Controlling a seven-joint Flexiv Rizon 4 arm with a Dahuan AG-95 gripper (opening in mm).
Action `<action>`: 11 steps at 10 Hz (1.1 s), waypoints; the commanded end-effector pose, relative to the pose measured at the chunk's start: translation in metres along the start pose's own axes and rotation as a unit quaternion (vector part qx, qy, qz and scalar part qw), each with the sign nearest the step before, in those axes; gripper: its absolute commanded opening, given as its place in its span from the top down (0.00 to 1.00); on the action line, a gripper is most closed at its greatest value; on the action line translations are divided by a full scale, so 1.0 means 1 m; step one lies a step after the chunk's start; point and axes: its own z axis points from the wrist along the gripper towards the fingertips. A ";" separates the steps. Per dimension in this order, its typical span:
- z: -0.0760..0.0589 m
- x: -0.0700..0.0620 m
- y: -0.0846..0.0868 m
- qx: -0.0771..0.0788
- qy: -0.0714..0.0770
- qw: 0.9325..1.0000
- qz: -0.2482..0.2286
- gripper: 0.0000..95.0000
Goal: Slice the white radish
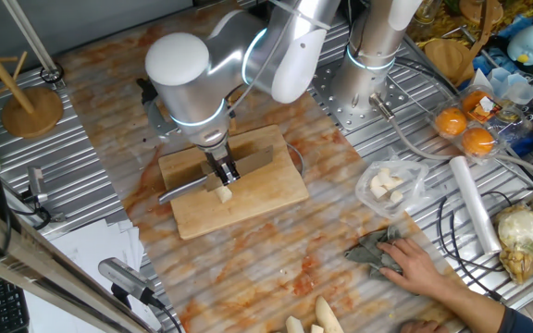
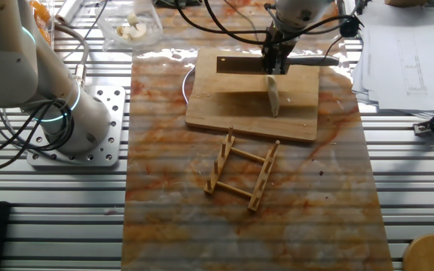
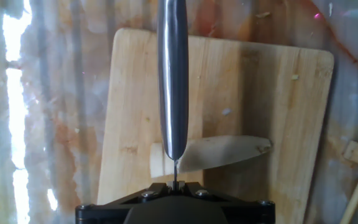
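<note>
White radish (image 3: 219, 153), slim and tapered, lying flat on the wooden cutting board (image 3: 272, 93), pointed end away from the blunt end. Crossed near the blunt end by the knife (image 3: 173, 74), handle seen lengthwise in the hand view, blade edge down on the root. Gripper (image 1: 223, 173) directly above, jaws clamped narrow on the knife blade. Board resting on the marbled orange-and-white table (image 2: 202, 218). Just in front of the board in the other fixed view, a small wooden rack (image 2: 241, 175). Farther out, a clear bag of pale chunks (image 1: 389, 184), a human hand (image 1: 424, 268) on a grey cloth (image 1: 373, 250), oranges (image 1: 465, 129) in a plastic tray. No legible brand, label or writing anywhere.
</note>
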 end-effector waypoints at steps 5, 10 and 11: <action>0.008 -0.001 0.001 -0.005 0.005 1.000 -0.002 1.00; 0.029 0.000 0.003 -0.001 -0.005 1.000 -0.003 1.00; 0.033 0.000 0.003 -0.001 -0.008 1.000 -0.004 1.00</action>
